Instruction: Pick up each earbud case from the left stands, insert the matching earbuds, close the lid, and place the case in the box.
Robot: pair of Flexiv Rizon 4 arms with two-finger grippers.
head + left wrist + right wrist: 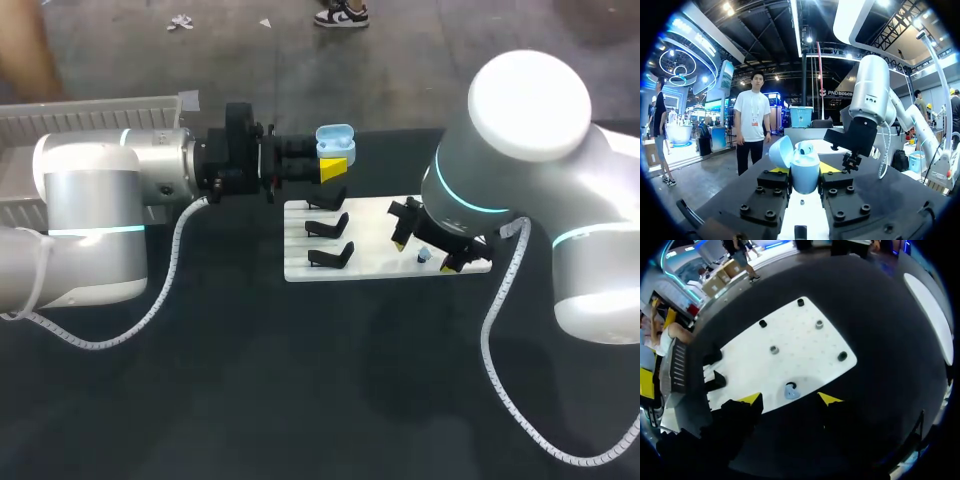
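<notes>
My left gripper [333, 160] holds a light blue earbud case [335, 140] in the air behind the white board [375, 272], its fingers shut on the case's sides. In the left wrist view the case [805, 172] stands upright with its lid [781, 152] open and one earbud [806, 147] seated inside. My right gripper [790, 400] hangs low over the board's right part, open, with a small blue earbud [790, 390] sitting in a small black holder on the board between its yellow tips, untouched. In the head view that earbud [424, 256] peeks out beneath the right gripper [430, 252].
Three empty black stands [328, 227] line the board's left side. Several small pegs [774, 349] dot the board ahead of the right gripper. A pale ribbed box [90, 115] sits at the back left behind my left arm. Both arms' cables loop over the dark table.
</notes>
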